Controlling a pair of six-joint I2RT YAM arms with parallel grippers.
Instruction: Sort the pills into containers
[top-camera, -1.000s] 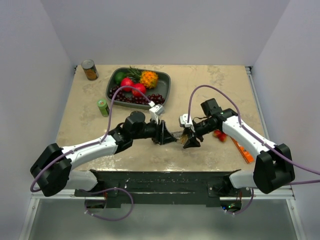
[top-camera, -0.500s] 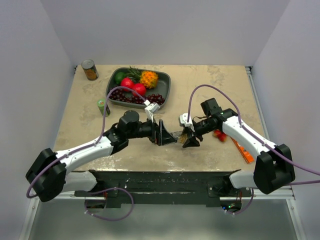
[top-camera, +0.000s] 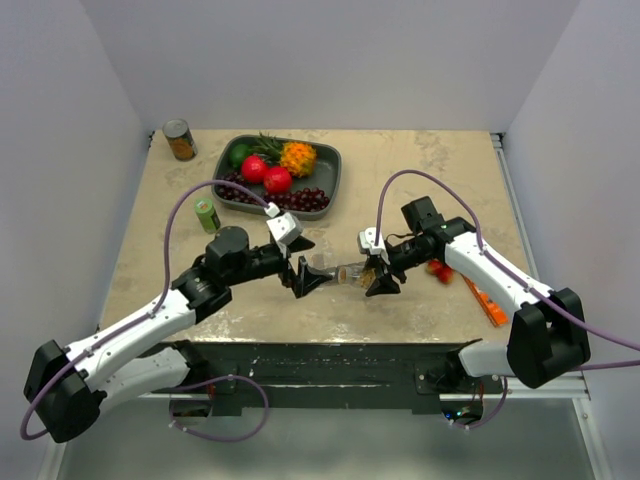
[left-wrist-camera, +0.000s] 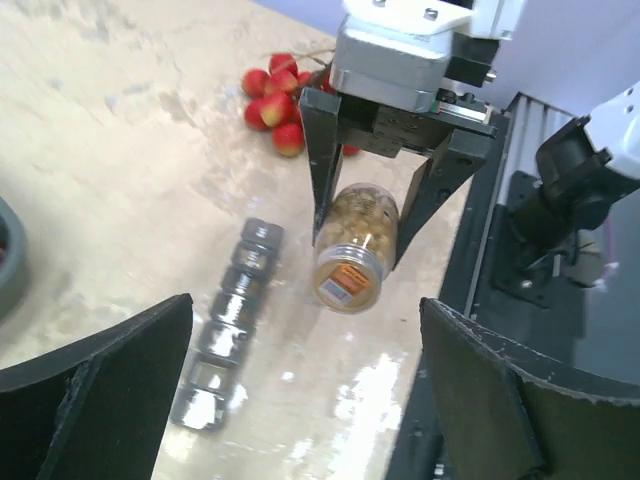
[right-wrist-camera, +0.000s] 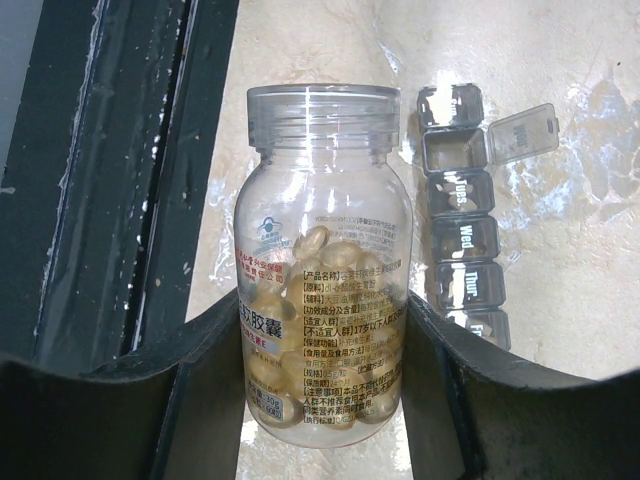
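Observation:
My right gripper (top-camera: 378, 272) is shut on a clear pill bottle (top-camera: 350, 271) of yellow softgel pills (right-wrist-camera: 330, 250), held level above the table. In the right wrist view the fingers (right-wrist-camera: 200, 380) clamp the bottle (right-wrist-camera: 322, 300) at its labelled body, and its ribbed clear lid end points away. The containers (right-wrist-camera: 465, 230), a grey strip of day-marked compartments, lie on the table beside the bottle, with one lid (right-wrist-camera: 520, 132) flipped open. My left gripper (top-camera: 310, 275) stands wide open and empty, a short way left of the bottle's end (left-wrist-camera: 352, 255). The strip (left-wrist-camera: 228, 320) shows below the bottle.
A dark grey fruit tray (top-camera: 325, 185) sits at the back, a tin can (top-camera: 179, 139) in the far left corner, and a small green bottle (top-camera: 206, 215) left of the tray. Red berries (left-wrist-camera: 275, 95) and an orange object (top-camera: 487, 303) lie near the right arm. The table's near edge is close.
My left gripper has opened wide and drawn back to the left, away from the bottle's end. The right gripper and bottle have stayed put.

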